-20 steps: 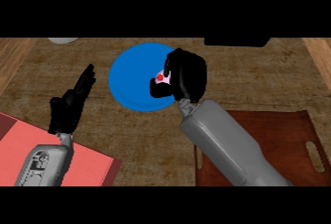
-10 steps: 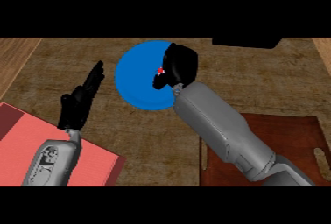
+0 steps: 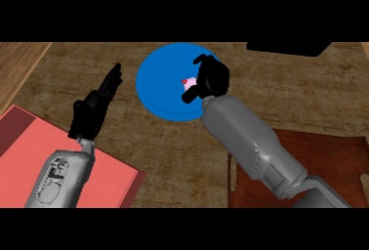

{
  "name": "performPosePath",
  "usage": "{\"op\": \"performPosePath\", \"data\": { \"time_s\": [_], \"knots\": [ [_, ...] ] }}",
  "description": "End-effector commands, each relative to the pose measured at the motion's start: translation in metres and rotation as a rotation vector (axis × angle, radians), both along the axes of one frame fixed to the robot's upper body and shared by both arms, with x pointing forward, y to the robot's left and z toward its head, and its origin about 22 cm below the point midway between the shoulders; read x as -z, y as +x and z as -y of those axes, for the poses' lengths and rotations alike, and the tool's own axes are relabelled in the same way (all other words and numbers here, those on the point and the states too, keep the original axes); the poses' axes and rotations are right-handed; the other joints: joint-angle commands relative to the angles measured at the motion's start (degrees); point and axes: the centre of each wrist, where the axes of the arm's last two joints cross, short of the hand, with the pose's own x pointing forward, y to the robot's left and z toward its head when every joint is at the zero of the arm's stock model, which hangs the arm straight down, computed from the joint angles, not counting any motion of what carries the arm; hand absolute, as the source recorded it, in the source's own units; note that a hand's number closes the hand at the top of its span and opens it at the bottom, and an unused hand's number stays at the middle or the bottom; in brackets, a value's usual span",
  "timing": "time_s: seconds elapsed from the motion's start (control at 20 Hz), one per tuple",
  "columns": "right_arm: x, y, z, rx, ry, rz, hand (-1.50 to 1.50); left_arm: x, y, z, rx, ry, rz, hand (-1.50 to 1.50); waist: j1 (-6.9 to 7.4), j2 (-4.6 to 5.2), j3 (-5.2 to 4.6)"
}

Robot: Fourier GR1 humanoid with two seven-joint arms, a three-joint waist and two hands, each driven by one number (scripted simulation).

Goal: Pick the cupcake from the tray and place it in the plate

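While the cupcake [image 3: 189, 83] is held over the blue plate [image 3: 162, 90], the right hand [image 3: 209, 80] fingers are curled round it — soft, light, easily squashed, best gripped low. Left hand [image 3: 92, 110] is rested open.

We see the table [image 3: 302, 97] under dim, even light with no visible source and no glare. The blue plate [image 3: 162, 93] is the brightest, most saturated patch, flat in tone across its face. The grey forearms carry soft highlights along their upper sides, shading darker toward their edges. Both black robot hands read as near silhouettes, with little inner detail. We can make out no clear cast shadows on the wood grain, and no bending at the edges.
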Motion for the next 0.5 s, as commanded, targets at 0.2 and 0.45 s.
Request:
{"op": "performPosePath", "data": {
  "time_s": [0.2, 0.45],
  "knots": [
    [-0.005, -0.003, 0.0, -0.008, 0.265, 0.164, -1.5, -0.005, 0.014, 0.008, -0.002, -0.001, -0.006, 0.0, -0.54, 0.17, 0.12],
    [-0.005, -0.002, 0.006, 0.12, 0.405, 0.312, -1.5, -0.001, 0.003, 0.001, -0.017, -0.005, -0.014, 0.0, -1.11, -0.64, 0.11]
  ]
}}
